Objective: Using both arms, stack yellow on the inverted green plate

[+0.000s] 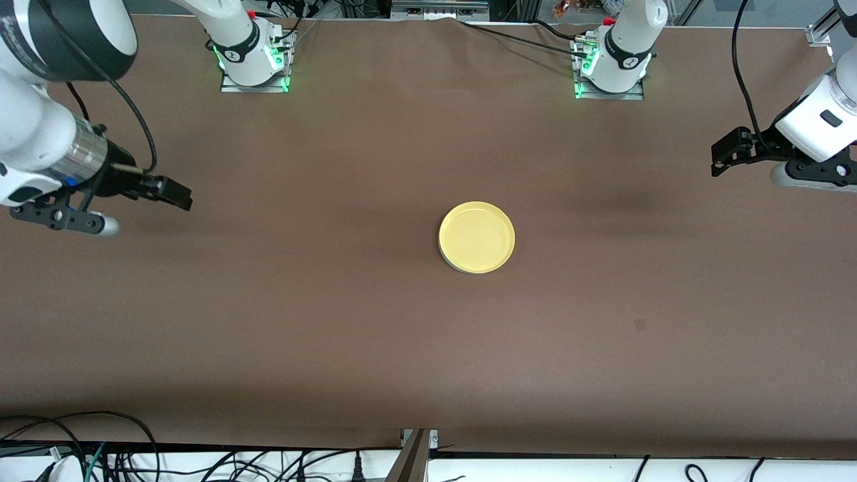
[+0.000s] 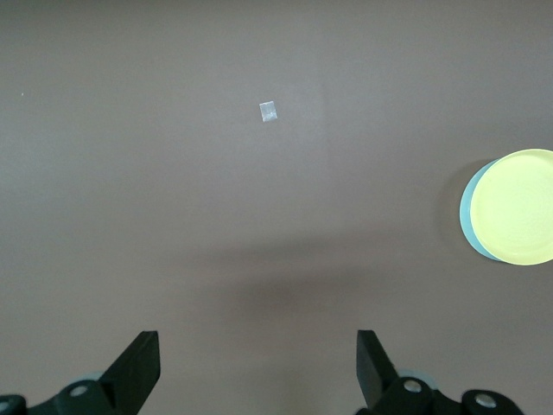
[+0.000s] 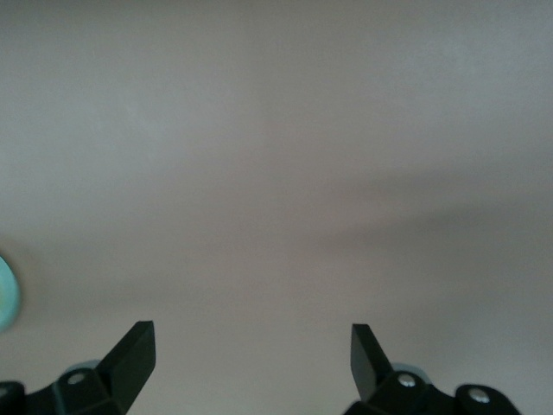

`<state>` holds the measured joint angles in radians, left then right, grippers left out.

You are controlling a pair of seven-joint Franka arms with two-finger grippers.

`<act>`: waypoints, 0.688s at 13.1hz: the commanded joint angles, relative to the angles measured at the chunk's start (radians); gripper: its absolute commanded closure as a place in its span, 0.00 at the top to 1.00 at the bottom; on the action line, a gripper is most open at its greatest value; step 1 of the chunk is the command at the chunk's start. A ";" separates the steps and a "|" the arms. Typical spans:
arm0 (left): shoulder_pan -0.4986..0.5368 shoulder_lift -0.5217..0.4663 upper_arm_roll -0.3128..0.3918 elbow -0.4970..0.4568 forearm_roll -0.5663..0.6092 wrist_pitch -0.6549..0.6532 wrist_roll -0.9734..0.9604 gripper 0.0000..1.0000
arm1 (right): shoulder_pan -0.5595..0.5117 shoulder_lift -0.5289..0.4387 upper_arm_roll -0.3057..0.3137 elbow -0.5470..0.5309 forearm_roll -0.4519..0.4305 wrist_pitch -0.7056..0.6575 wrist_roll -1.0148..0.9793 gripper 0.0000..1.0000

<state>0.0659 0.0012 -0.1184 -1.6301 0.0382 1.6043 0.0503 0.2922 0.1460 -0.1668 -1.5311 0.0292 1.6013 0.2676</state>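
Brown desk (image 1: 335,335), seen from the front camera. Yellow plate (image 1: 477,237) lying upright near the desk's middle, slightly toward the left arm's end. Stacked on the green plate (image 2: 467,216), of which only a thin pale crescent peeks out along one edge in the left wrist view; a sliver of the same edge visible under the yellow rim in the front view. Whether the green plate is inverted: cannot tell.

Left tool (image 1: 726,155) up in the air over the left arm's end of the desk, well apart from the plates. Fingers wide, nothing between them; both black fingertips (image 2: 143,363) seen spread in the left wrist view, bare desk between.

Right tool (image 1: 171,192) over the right arm's end of the desk, also well apart from the plates. Fingers wide and empty; fingertips (image 3: 138,350) spread over bare desk in the right wrist view. Small pale green arc at that view's edge, probably the plate stack; too little shown to be sure.

Small pale square mark (image 2: 268,111) on the desk surface in the left wrist view; no legible text on it.

Green status lights at both arm bases (image 1: 254,63). Round logo badges on the bases, lettering not readable. No other writing or brand legible.

Loose black cables (image 1: 100,448) along the desk edge nearest the front camera.
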 commanded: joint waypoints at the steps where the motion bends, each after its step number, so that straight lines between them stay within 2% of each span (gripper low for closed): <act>1: 0.002 -0.017 -0.006 -0.005 0.020 -0.007 -0.009 1.00 | -0.074 -0.138 0.076 -0.186 -0.040 0.051 -0.086 1.00; 3: 0.002 -0.015 -0.006 -0.004 0.020 -0.006 -0.010 1.00 | -0.094 -0.196 0.078 -0.285 -0.037 0.115 -0.116 1.00; 9: 0.005 -0.013 -0.007 -0.002 0.011 -0.004 0.003 1.00 | -0.094 -0.200 0.066 -0.270 -0.031 0.063 -0.215 1.00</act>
<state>0.0659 0.0009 -0.1185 -1.6301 0.0382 1.6044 0.0494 0.2157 -0.0276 -0.1147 -1.7759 0.0086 1.6714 0.1085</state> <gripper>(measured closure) 0.000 0.000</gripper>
